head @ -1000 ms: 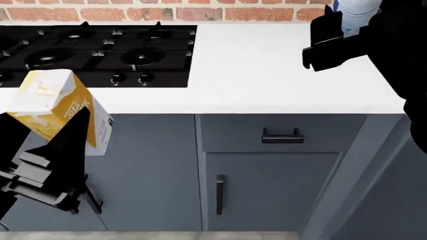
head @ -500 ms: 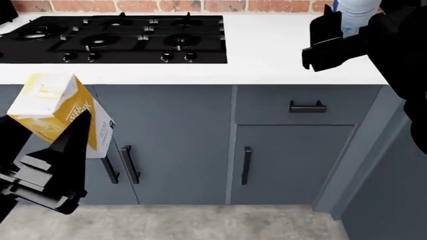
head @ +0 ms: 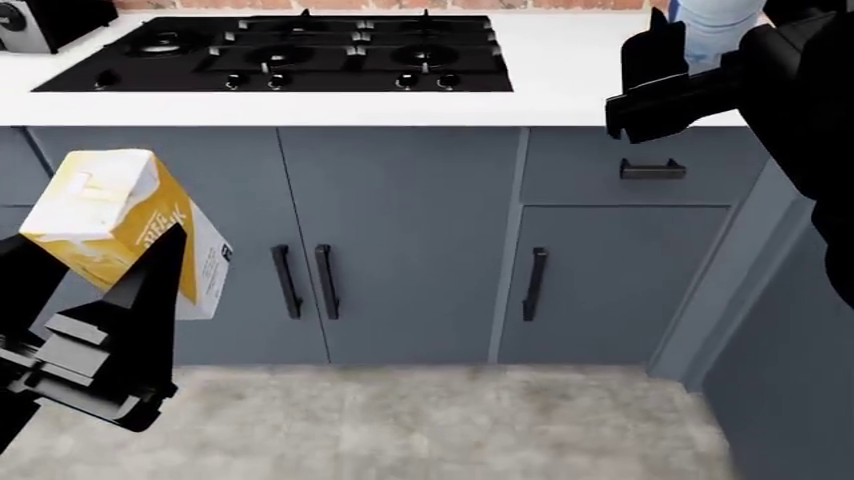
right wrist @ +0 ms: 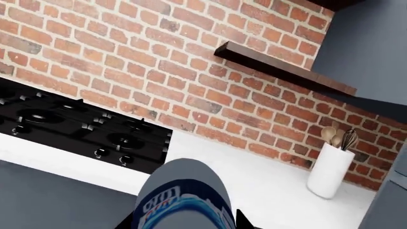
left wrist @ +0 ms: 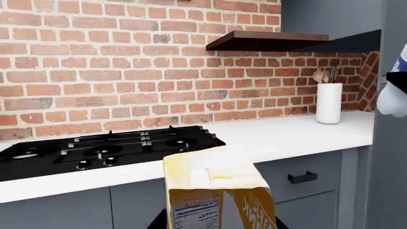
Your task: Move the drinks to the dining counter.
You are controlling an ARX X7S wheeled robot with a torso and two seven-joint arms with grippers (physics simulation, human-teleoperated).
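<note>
The yellow milk carton point(head: 120, 225) with its white top hangs tilted at the lower left of the head view, in front of the grey cabinets, and my left gripper point(head: 134, 268) is shut on it. In the left wrist view the carton point(left wrist: 216, 191) fills the space between the dark jaws of the left gripper point(left wrist: 216, 225). The clear water bottle point(head: 714, 25) with its blue label sits at the upper right, with my right gripper point(head: 705, 62) shut on it. The right wrist view has the bottle point(right wrist: 184, 200) close up in the right gripper point(right wrist: 188, 225). The dining counter is out of view.
A white worktop point(head: 574, 70) with a black gas hob point(head: 294, 50) runs along a brick wall point(left wrist: 127, 71), above grey cabinet doors point(head: 400, 240). A white utensil holder point(left wrist: 329, 102) stands on it under a dark shelf point(left wrist: 267, 40). Grey floor point(head: 400, 420) lies below. A tall grey panel point(head: 774, 330) stands at right.
The head view has drawn back from the worktop and shifted left: the hob slid up and right, and more cabinet fronts and floor show. Both grippers keep their holds.
</note>
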